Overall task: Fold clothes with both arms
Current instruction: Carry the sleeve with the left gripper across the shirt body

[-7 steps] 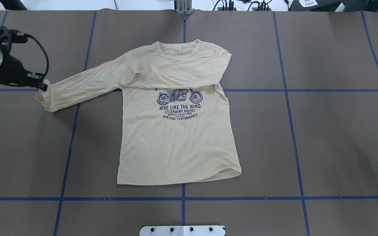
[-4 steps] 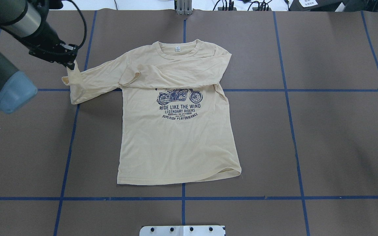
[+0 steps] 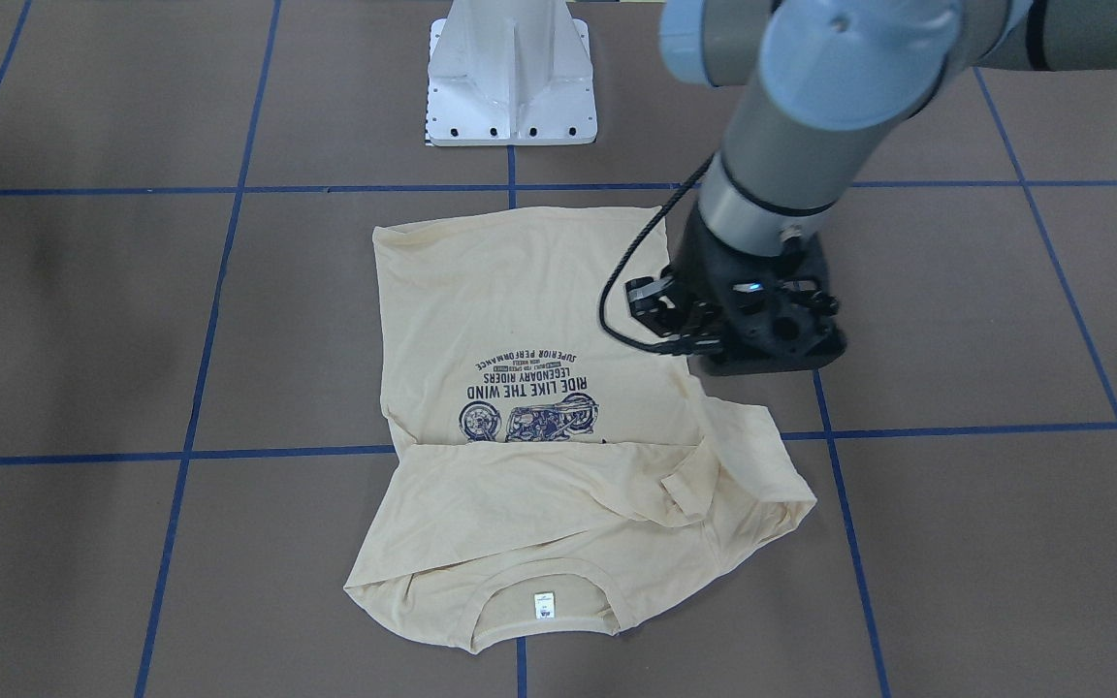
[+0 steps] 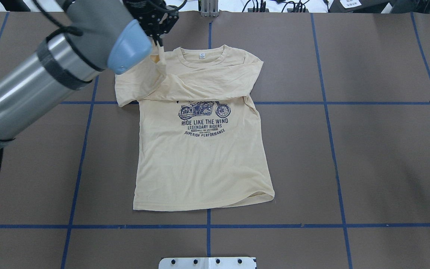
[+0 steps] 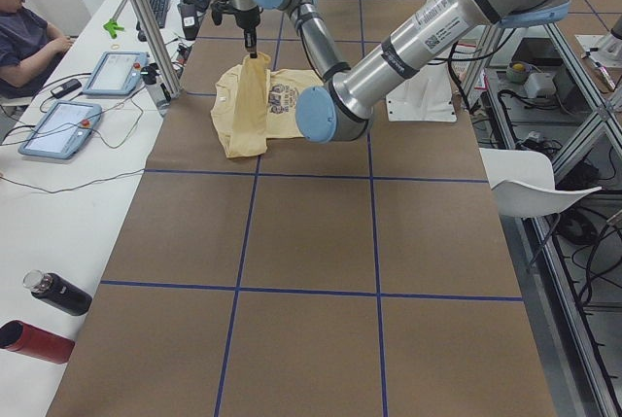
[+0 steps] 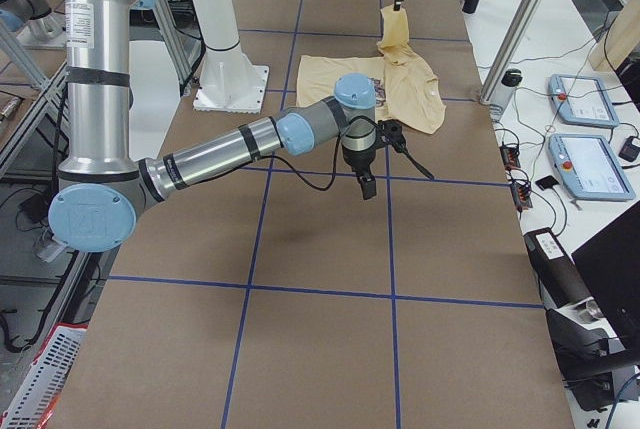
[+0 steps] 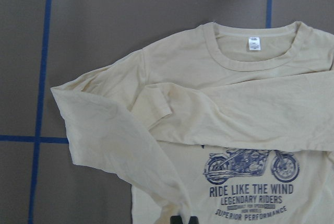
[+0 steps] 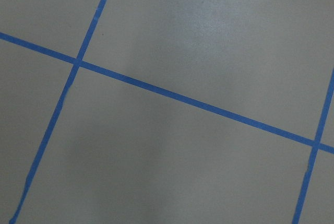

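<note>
The T-shirt (image 4: 200,164) sleeve (image 4: 140,82) is being held aloft mid-fold, left gripper (image 4: 158,37) jaws clenched on it; lowering across the chest is likely needed next.

The light is bright and even in all views and comes from above. Shadows on the brown desk (image 4: 368,157) are soft: one wide dim patch at the left of the front-facing view, and another low in the right wrist view, whose upper right has a pale sheen. The left arm (image 4: 50,71), close to the overhead camera, looks large and a little unsharp. The T-shirt (image 7: 245,104) print is sharp in the left wrist view.
</note>
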You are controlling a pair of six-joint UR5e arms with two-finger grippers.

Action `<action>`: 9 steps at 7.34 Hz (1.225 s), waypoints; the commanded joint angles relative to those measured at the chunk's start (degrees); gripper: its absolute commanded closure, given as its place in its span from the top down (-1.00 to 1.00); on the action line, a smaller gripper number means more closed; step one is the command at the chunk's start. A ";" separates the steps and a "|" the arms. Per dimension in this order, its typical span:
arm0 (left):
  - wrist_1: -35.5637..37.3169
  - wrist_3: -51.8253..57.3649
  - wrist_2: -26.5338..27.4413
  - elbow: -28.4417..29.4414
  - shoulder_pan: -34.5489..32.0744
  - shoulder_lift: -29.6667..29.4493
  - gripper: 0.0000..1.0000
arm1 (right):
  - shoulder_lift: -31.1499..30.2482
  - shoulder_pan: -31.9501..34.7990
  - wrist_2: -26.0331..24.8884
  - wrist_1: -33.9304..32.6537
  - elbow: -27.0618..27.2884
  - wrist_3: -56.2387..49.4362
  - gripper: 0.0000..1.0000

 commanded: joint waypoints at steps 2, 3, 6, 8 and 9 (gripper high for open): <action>-6.97 -12.42 1.52 21.93 7.90 -14.30 -1.00 | -0.26 0.00 0.00 0.09 0.00 0.00 1.00; -13.11 -18.30 5.01 30.53 10.53 -17.73 -1.00 | -0.26 0.00 0.00 0.00 0.09 0.09 1.00; -30.10 -34.24 13.99 41.23 13.98 -17.85 -0.43 | -0.18 0.00 0.00 0.09 0.09 0.18 1.00; -36.86 -43.95 14.27 42.48 14.33 -17.94 0.98 | -0.09 0.00 0.00 0.09 0.09 0.18 1.00; -40.55 -44.71 14.19 41.96 14.60 -18.11 1.00 | 0.09 -0.09 0.00 0.00 -0.08 0.26 1.00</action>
